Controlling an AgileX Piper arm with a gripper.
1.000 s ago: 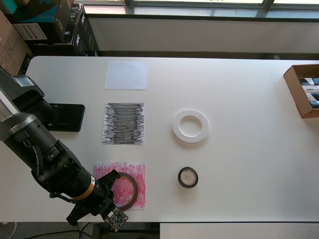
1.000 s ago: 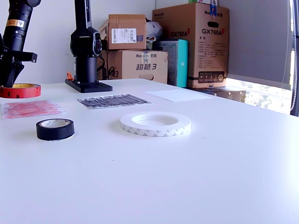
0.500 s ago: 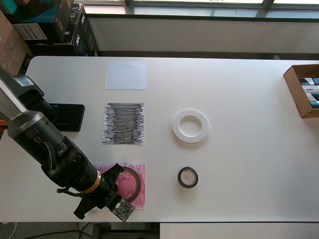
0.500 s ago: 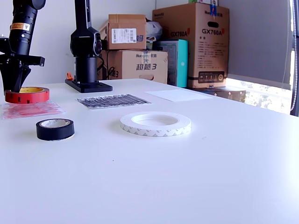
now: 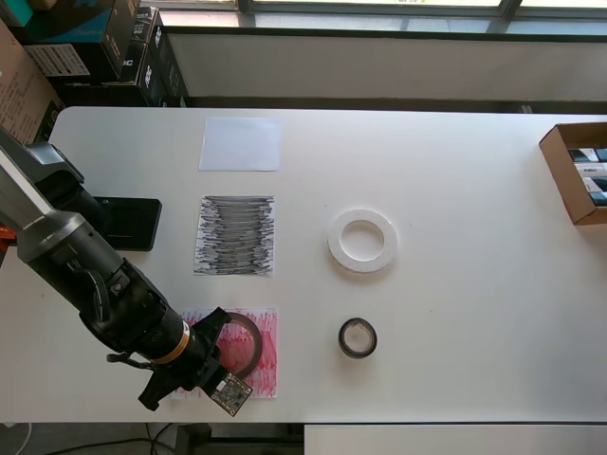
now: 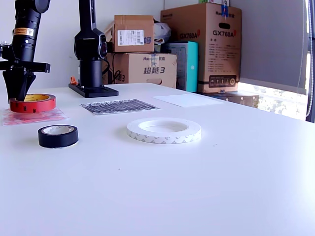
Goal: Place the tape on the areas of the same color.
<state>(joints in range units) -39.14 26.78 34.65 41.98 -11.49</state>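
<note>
My gripper (image 5: 215,335) is at the table's front left in the overhead view, shut on the left rim of the red tape (image 5: 258,343). The roll hangs level just over the red-scribbled area (image 5: 268,368). From the exterior view, the gripper (image 6: 19,95) points straight down. There the red tape (image 6: 33,103) sits very low over the red area (image 6: 34,116), and contact cannot be judged. The black tape (image 5: 358,337) and white tape (image 5: 361,240) lie flat on the bare table. The black-scribbled area (image 5: 235,235) and the plain white area (image 5: 240,144) carry nothing.
The arm's black base (image 5: 123,223) is fixed at the overhead view's left edge. An open cardboard box (image 5: 575,172) sits at the right edge. Cardboard boxes (image 6: 202,44) are stacked beyond the table's far end in the exterior view.
The gripper has carried the red tape down toward the red area and a little to the exterior view's right. Both other rolls have stayed where they were.
</note>
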